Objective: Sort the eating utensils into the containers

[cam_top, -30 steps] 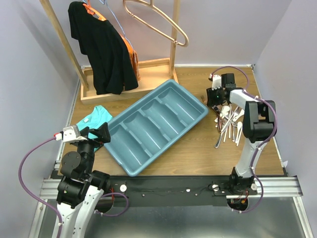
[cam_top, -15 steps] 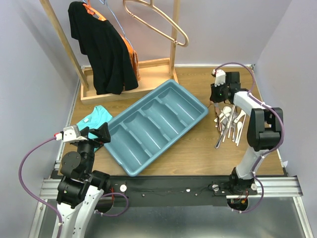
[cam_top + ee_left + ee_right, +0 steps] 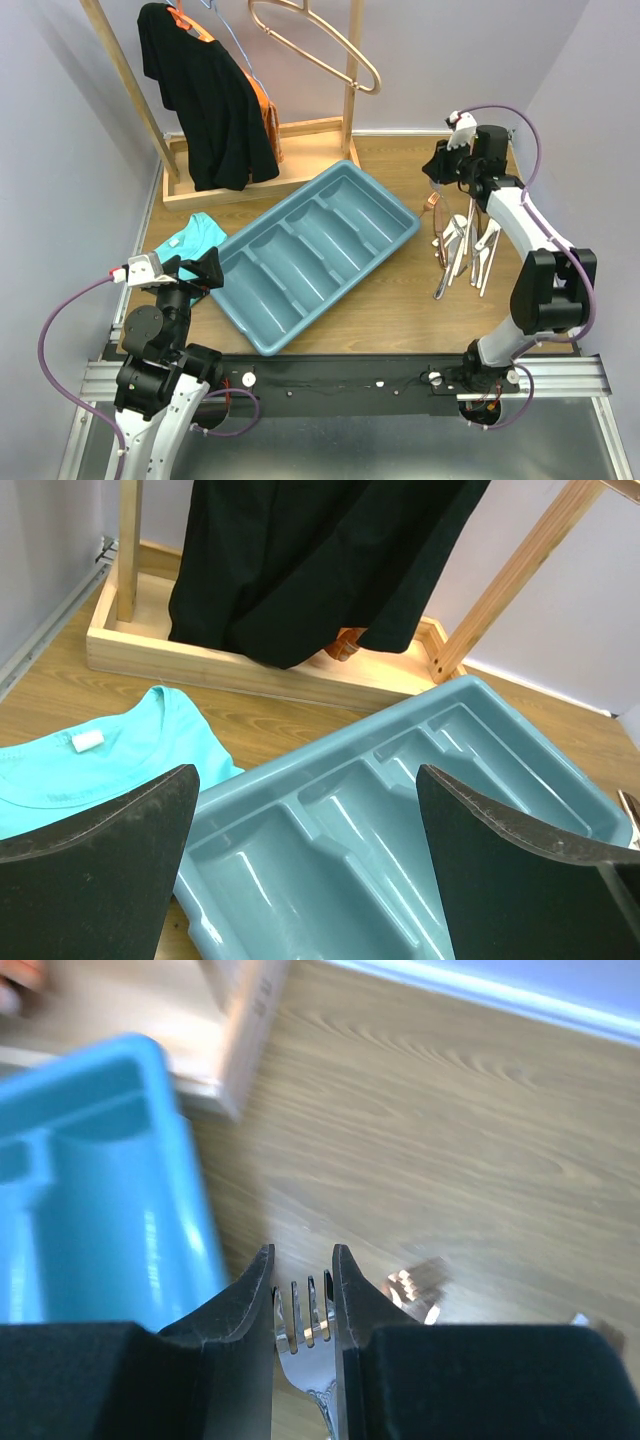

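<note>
The right gripper point(image 3: 303, 1272) holds a fork point(image 3: 306, 1328) just beside the teal tray point(image 3: 335, 285).

Both arms have the same build: rounded black joint housings with smooth white links between them. The left arm point(image 3: 150, 345) is in the lower left of the frame, the right arm point(image 3: 520, 215) at the right side. A purple cable point(image 3: 40, 345) loops beside the left arm, and a second purple cable point(image 3: 505, 107) arches over the right one. The left tool point(image 3: 305, 780) has two broad, matt black fingers; the right tool point(image 3: 303, 1255) also has black fingers. The bases are fixed on a silver rail point(image 3: 560, 372).
</note>
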You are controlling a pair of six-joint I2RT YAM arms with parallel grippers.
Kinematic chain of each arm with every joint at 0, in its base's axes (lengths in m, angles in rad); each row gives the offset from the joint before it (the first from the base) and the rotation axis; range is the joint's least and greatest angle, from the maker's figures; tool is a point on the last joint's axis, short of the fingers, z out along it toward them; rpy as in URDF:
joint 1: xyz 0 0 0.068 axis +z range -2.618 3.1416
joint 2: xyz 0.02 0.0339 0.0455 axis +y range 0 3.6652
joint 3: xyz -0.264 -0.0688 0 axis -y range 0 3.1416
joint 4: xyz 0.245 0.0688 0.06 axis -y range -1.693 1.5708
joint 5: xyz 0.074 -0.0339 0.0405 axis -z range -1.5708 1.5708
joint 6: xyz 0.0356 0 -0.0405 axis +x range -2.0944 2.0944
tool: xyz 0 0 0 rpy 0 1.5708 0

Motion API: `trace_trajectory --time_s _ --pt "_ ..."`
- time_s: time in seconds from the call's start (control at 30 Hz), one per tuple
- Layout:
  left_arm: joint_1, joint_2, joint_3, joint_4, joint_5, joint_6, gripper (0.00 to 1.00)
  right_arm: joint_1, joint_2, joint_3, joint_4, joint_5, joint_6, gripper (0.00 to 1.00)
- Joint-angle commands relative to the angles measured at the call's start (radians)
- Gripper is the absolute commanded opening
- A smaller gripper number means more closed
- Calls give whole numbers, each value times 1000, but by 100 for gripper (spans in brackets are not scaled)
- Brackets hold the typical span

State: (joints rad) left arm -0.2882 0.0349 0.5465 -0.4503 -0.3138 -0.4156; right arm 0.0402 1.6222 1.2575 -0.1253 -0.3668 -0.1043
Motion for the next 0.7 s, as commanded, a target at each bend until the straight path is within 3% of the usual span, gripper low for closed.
trace_trajectory --time_s 0.0,0.13,0.37,0.67 --pt "3 -6 -8 22 24 9 99 39 -47 6 107 -159 144 14" --pt "3 -6 -8 19 25 9 99 133 -48 20 156 -140 195 15" --pt "3 -7 -8 16 27 9 99 283 1 8 396 -74 316 15" --pt "3 -12 -8 15 25 9 99 366 217 53 443 20 350 16"
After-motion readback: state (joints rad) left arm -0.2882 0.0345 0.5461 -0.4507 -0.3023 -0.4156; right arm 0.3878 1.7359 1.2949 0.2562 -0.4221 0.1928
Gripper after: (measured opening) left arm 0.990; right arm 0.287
